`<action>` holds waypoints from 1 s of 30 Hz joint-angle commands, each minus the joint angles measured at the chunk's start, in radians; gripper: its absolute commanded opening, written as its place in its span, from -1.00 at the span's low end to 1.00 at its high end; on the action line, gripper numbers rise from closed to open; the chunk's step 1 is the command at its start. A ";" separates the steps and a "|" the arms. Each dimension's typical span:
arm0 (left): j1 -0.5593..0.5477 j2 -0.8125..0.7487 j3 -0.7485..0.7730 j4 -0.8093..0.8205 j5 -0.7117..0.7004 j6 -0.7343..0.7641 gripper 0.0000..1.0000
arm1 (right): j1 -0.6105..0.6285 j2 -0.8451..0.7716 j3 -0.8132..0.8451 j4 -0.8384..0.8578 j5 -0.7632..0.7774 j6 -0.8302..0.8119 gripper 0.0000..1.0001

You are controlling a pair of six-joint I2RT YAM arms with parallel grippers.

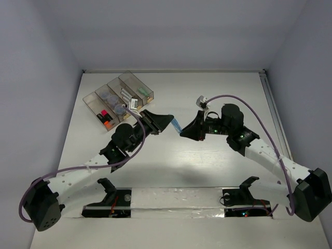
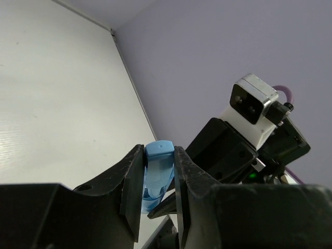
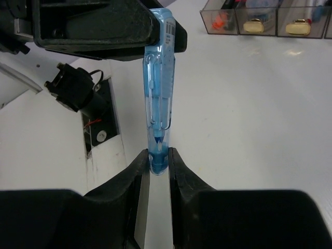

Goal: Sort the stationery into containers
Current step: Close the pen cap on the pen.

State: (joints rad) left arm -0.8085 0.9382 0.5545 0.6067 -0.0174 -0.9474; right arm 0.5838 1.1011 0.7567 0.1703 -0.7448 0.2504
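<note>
The step in hand looks like a handover in mid-air. The blue pen hangs above the surface with one end in each gripper. The left gripper is clenched on the capped end, and the right gripper is clenched on the writing tip. In both wrist views the fingers sit tight against the barrel, with no gap showing.

The containers lie behind the left gripper, back along its own wrist, and well apart from the right gripper. But the pen most likely goes to the right arm.

The next move calls for one thing first. The left gripper must let go and back straight off along the pen's axis, so it does not drag or twist the barrel. The right gripper must keep its hold the whole time. The right arm must then swing toward the row and line the pen up with a long bin.

The left arm's purple cable and wrist crowd the near ends of the bins. One bin holds orange and pink highlighters, and the next holds grey-blue rolls. The bin for pens must be picked with care.
</note>
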 commanded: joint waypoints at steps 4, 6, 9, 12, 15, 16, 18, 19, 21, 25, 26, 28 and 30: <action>-0.093 -0.055 -0.040 -0.045 0.139 -0.027 -1.00 | 0.021 -0.067 0.125 0.141 0.193 0.006 -1.00; -0.103 -0.058 -0.053 -0.048 0.137 -0.033 -1.00 | 0.021 -0.072 0.148 0.143 0.223 0.010 -1.00; -0.129 -0.059 -0.085 -0.033 0.137 -0.051 -1.00 | 0.021 -0.055 0.190 0.132 0.229 0.013 -1.00; -0.165 -0.053 -0.099 -0.028 0.135 -0.053 -1.00 | 0.001 -0.012 0.225 0.139 0.187 0.013 -1.00; -0.166 -0.064 -0.110 -0.013 0.146 -0.051 -1.00 | 0.001 0.023 0.245 0.128 0.050 -0.010 -1.00; -0.166 -0.068 -0.113 -0.013 0.148 -0.036 -1.00 | 0.001 0.034 0.263 0.108 0.042 -0.019 -1.00; -0.166 -0.079 -0.117 -0.012 0.142 -0.010 -1.00 | 0.001 0.037 0.248 0.092 0.115 -0.031 -1.00; -0.166 -0.082 -0.117 -0.012 0.137 0.008 -1.00 | -0.009 0.025 0.228 0.098 0.213 -0.017 -1.00; -0.166 -0.075 -0.100 -0.039 0.132 0.059 -1.00 | -0.027 -0.004 0.159 0.132 0.274 0.012 -1.00; -0.166 -0.039 -0.090 -0.036 0.172 0.133 -1.00 | -0.027 -0.056 0.118 0.178 0.355 0.021 -1.00; -0.166 -0.032 -0.088 -0.033 0.180 0.147 -1.00 | -0.027 -0.067 0.118 0.184 0.369 0.017 -1.00; -0.166 -0.010 -0.088 -0.004 0.209 0.183 -1.00 | -0.036 -0.095 0.109 0.231 0.352 0.012 -1.00; -0.166 0.011 -0.085 0.017 0.220 0.232 -1.00 | -0.036 -0.112 0.090 0.267 0.305 -0.008 -1.00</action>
State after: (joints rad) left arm -0.8852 0.9024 0.4736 0.7128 -0.1394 -0.8066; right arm 0.5728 1.0367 0.8112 0.0429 -0.5842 0.2291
